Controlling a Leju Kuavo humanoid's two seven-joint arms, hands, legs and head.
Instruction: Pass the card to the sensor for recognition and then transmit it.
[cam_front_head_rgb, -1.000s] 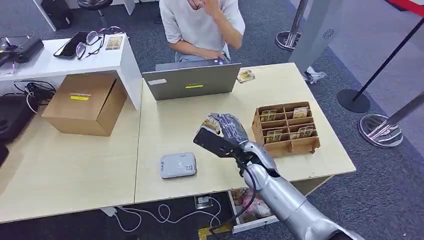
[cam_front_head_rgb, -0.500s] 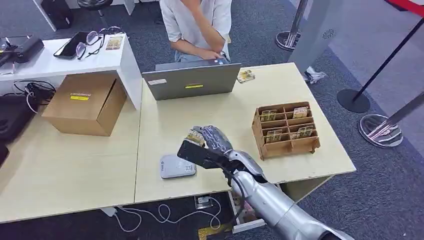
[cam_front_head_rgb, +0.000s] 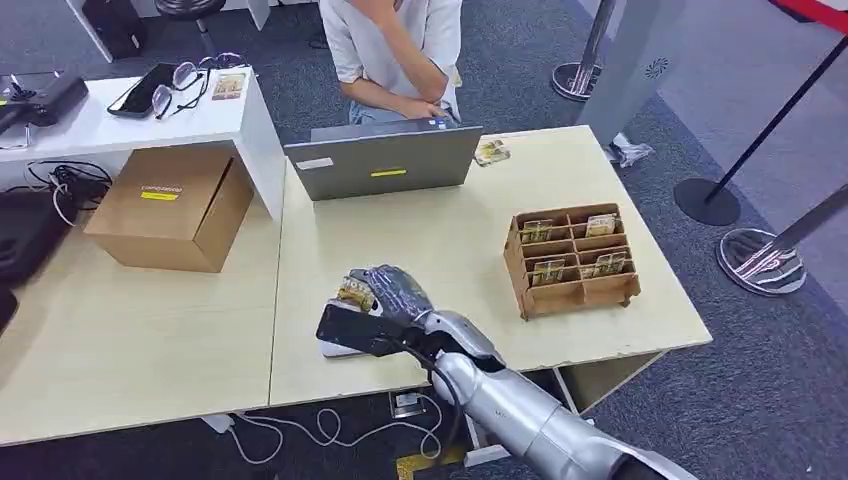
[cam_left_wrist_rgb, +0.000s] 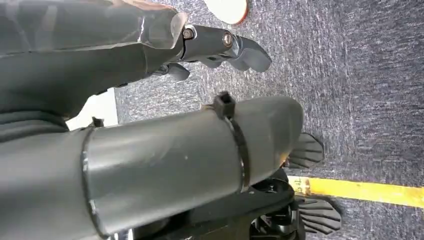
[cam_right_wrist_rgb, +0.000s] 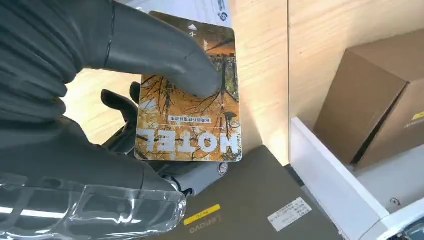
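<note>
We've got one hotel card (cam_right_wrist_rgb: 192, 100) pinched in our right hand (cam_front_head_rgb: 385, 295) above the one grey sensor (cam_front_head_rgb: 335, 343) (one laptop (cam_front_head_rgb: 385, 160) behind), left hand (cam_left_wrist_rgb: 220, 45) hanging empty, fingers apart.

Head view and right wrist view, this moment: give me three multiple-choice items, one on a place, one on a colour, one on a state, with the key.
1. Where is the right hand?
A. over the grey sensor
B. over the wooden card rack
C. over the cardboard box

2. What is the main colour of the card?
A. blue
B. orange-yellow
C. plain white

3. How does the card stand?
A. lying in the rack
B. flat on the table
C. held by the right hand

Key:
1. A, the head view shows the hand above the sensor near the table's front edge.
2. B, the right wrist view shows an autumn-toned picture with HOTEL printed on it.
3. C, the thumb presses on the card's face with fingers behind it.
</note>
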